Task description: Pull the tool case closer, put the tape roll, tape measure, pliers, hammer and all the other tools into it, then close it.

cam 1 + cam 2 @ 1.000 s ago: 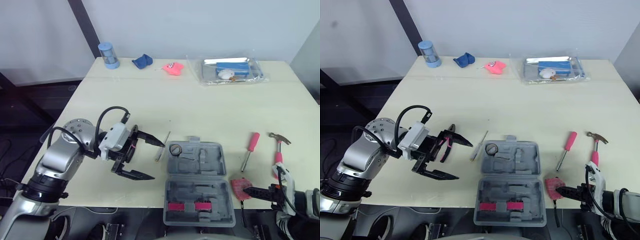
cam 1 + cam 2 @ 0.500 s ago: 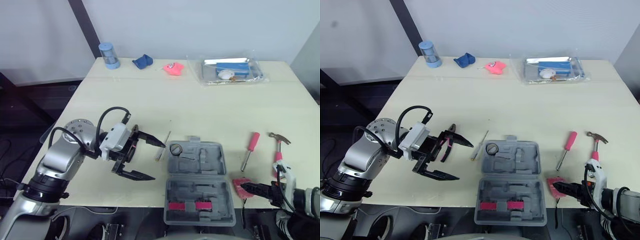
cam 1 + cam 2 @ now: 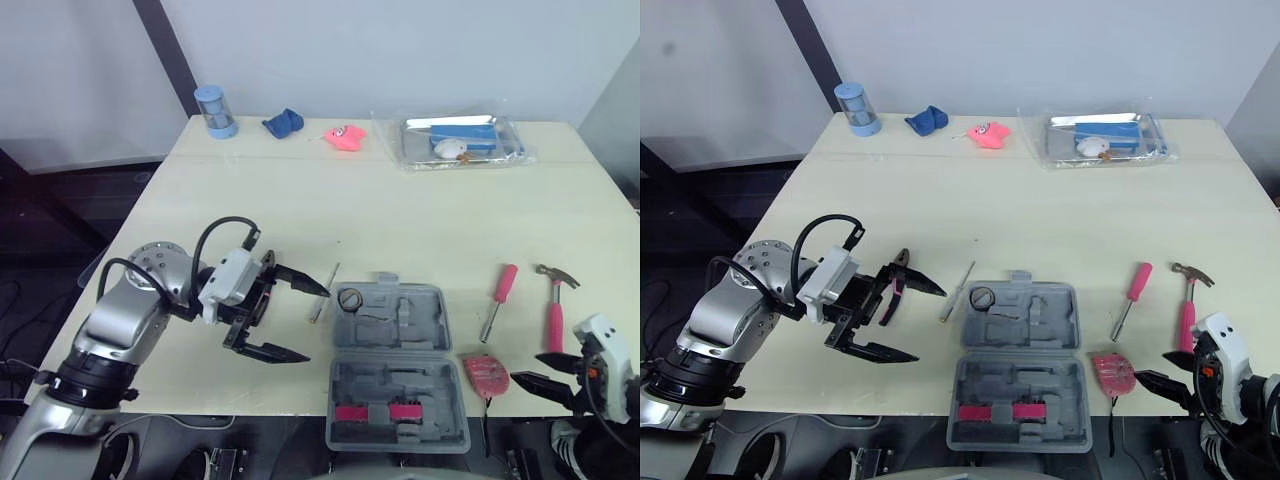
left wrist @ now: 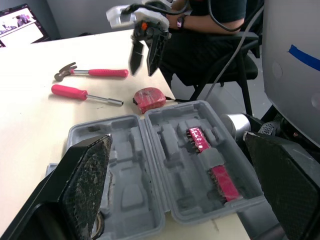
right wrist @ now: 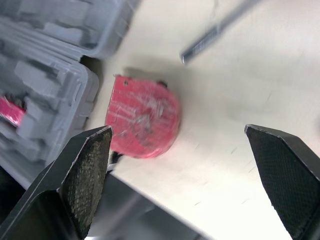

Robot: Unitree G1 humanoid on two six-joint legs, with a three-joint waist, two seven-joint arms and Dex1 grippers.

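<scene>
Pale counter (image 3: 400, 210), tools spread on it. At its front edge, grey tool case (image 3: 398, 365) lying open, both halves flat. Left jaws spread wide and empty, hovering just left of the case beside the pliers (image 3: 898, 275). Right jaws apart, empty, over the counter near its front edge – just right of the tape measure (image 3: 486, 374). Right of the case, hammer (image 3: 553, 310) beside screwdriver (image 3: 500, 295). Tape roll (image 3: 351, 298) in the case's far-left corner.

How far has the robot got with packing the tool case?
Done: the grey plastic tool case lies open at the near edge of the cream table. In hand: nothing; the open right tool hovers by the red tape measure. Remaining: pink-handled screwdriver, pink-handled hammer, pliers by the open left tool, then closing.
</scene>
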